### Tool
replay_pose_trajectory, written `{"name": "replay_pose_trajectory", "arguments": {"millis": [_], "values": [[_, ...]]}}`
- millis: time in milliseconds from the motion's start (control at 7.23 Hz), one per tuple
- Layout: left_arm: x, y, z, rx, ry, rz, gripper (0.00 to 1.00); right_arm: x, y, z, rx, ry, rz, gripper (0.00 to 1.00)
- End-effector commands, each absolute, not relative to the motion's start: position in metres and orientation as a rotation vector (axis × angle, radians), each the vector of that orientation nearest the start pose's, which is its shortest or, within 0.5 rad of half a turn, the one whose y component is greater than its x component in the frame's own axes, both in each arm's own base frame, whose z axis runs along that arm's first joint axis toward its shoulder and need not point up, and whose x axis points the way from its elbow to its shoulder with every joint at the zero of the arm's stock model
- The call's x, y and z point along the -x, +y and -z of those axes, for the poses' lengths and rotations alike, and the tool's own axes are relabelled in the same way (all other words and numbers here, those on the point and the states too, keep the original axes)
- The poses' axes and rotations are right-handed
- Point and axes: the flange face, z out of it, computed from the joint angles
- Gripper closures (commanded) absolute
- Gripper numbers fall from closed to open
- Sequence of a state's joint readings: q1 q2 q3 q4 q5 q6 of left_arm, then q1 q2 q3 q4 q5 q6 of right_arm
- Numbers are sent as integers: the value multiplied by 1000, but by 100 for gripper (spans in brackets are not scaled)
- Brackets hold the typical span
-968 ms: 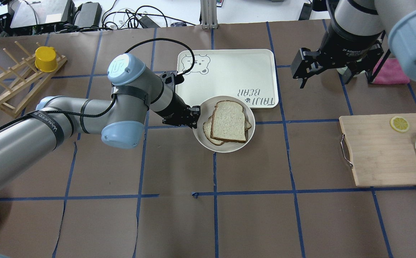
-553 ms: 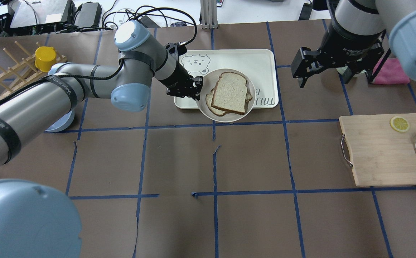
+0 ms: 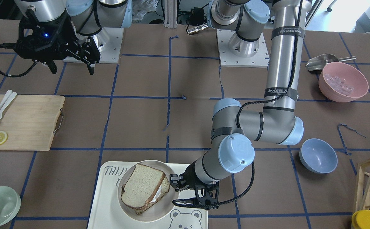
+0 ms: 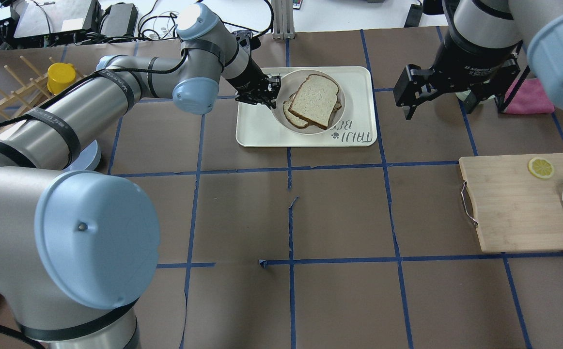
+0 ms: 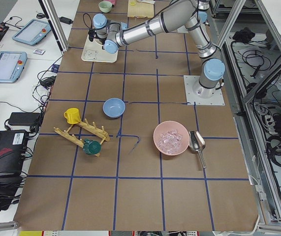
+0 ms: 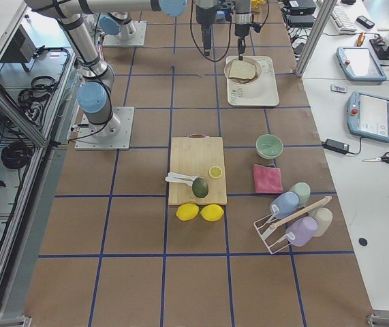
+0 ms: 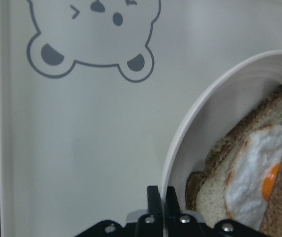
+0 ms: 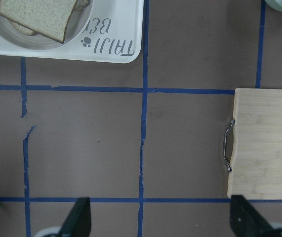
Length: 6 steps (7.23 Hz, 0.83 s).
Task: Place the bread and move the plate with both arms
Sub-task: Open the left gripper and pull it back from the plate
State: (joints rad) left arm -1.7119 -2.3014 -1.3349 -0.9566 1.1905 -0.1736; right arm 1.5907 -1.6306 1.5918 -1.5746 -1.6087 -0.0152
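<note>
A brown-papered worktop gridded with blue tape carries a cream tray at its far middle. The plate is over the tray's far half and covers part of the printed lettering; whether it rests on the tray or is held just above it cannot be told. The bread lies uppermost in the plate, hiding most of a second slice whose fried egg shows best in the left wrist view. The left arm stretches far forward with its wrist low and turned rightward, and the left gripper is pinched narrowly on the plate's left rim. The right arm is cut off at the overhead view's edge. The right gripper hangs spread wide, holding nothing, above the worktop right of the tray.
</note>
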Motion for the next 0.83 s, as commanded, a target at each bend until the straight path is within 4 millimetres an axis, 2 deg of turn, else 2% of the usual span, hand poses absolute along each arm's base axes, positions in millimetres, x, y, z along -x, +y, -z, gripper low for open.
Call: {"name": "replay_pose_trajectory", "arguments": {"millis": [0,138,277,415,553,691], "values": [[273,-719,-198,28,3527,72,100,-139,-467,-506,55,3179,64,0],[271,-716,-185,38,3525,35,100,-139,-467,-506,57,3180,56,0],[271,-716,-184,41,3524,31,100,-139,-467,-506,57,3182,54,0],[271,-716,-183,28,3521,35,69,-139,-467,-505,58,3182,49,0],[271,-716,-185,28,3522,37,25,-139,-466,-505,60,3182,49,0],[270,-715,-195,20,3519,52,9,-138,-467,-505,58,3184,49,0]]}}
